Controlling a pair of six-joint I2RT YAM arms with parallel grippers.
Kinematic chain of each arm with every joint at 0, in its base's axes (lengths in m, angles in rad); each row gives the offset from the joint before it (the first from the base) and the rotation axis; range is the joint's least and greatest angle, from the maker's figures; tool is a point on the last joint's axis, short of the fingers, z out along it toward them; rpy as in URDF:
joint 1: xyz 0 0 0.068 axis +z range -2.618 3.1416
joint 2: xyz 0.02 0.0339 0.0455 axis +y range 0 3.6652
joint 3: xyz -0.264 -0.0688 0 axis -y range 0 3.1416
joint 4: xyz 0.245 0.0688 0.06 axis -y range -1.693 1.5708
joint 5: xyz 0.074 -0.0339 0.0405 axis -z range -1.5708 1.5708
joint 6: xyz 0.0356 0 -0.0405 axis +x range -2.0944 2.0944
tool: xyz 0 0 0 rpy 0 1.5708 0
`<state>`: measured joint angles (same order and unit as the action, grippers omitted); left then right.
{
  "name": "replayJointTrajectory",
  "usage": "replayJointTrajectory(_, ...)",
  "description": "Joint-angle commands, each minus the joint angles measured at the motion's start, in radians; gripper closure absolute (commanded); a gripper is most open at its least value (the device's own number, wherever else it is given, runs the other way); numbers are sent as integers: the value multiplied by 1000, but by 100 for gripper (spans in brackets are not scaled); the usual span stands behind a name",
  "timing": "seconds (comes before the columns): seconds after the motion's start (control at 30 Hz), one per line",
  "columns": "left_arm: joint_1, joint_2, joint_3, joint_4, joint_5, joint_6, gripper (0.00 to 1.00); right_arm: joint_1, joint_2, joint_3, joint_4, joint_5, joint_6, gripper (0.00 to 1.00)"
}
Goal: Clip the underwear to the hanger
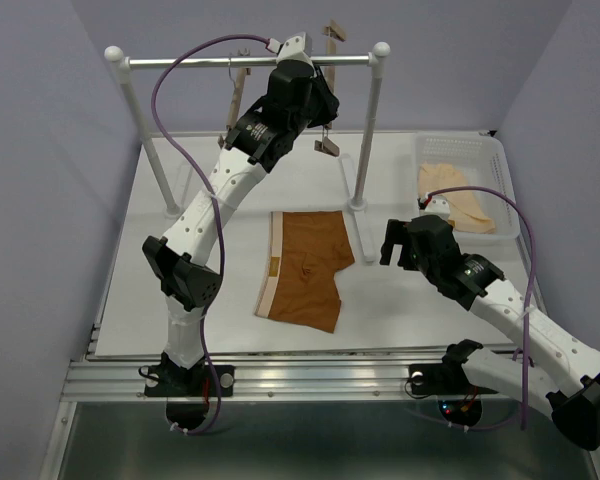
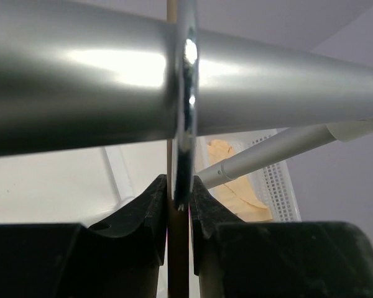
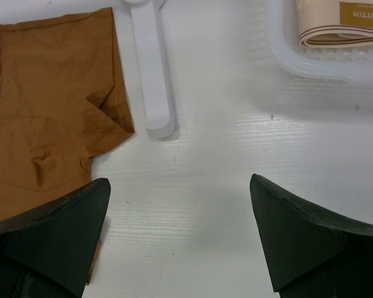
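Note:
The rust-orange underwear (image 1: 305, 268) lies flat on the white table, its tan waistband toward the near left; in the right wrist view the underwear (image 3: 50, 93) fills the upper left. The hanger (image 1: 327, 145) hangs on the silver rail (image 1: 210, 62), seen almost end-on. My left gripper (image 1: 315, 95) is up at the rail, shut on the hanger. In the left wrist view the black fingertips (image 2: 150, 205) pinch the wooden bar (image 2: 178, 248) just under the metal hook (image 2: 186, 93), which loops over the rail (image 2: 81, 81). My right gripper (image 1: 395, 245) hovers open right of the underwear, and nothing sits between its fingers (image 3: 180, 230).
A second wooden hanger (image 1: 238, 90) hangs further left on the rail. The rack's right post stands on a white foot (image 3: 152, 74) beside the underwear. A white basket (image 1: 465, 147) at the back right holds pale peach garments (image 1: 458, 195), also shown in the right wrist view (image 3: 339, 25).

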<state>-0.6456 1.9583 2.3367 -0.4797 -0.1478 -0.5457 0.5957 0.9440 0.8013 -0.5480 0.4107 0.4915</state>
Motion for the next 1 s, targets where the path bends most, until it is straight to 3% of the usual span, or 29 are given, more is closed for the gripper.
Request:
replayJointTrajectory(0.0,1,-97,21,33,-53,50,97,-5,-2,18,10,7,-1,0)
replayJointTrajectory(0.5,-55,-147,-2,26,-173,202,100,-5,-1,15,17,0,-4,0)
replayJointTrajectory(0.97,-92,-295,-304,101,-205,156,100,-5,12,-16,62,-39,-31,0)
